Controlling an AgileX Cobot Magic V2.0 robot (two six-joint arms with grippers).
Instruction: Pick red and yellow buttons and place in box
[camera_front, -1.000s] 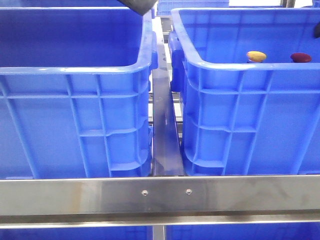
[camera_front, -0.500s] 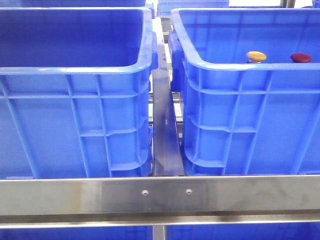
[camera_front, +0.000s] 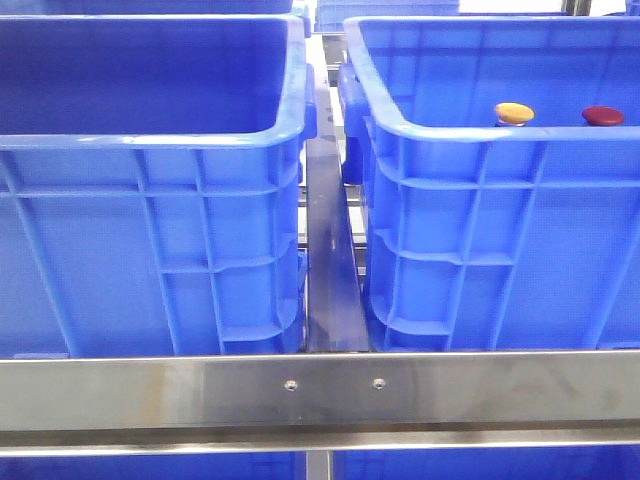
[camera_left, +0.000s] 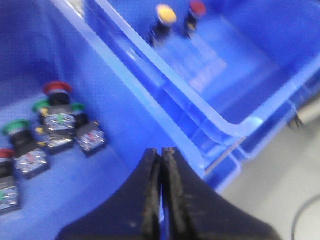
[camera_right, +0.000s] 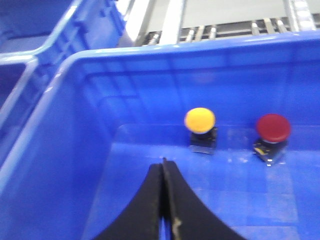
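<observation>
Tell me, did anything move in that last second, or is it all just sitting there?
One thing: a dark piece, probably part of an arm, showed at the top edge of the front view above the left crate and has gone from sight. The yellow button and red button sit unmoved in the right crate.

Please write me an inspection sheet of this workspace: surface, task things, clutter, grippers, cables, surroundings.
Surface: steel rail frame carrying two crates side by side.
Job's things: orange-yellow domed push button and dark red domed push button stand upright, apart, inside the right bright blue plastic crate.
Clutter: loose red- and green-capped push buttons lie in a heap in the left blue plastic crate.
Grippers: left gripper shut, fingers holding nothing, above the crate walls; right gripper shut, empty, over the right crate.
Cables: one thin grey cable on the pale floor.
Surroundings: more blue crate rims behind; steel rollers beyond.
</observation>
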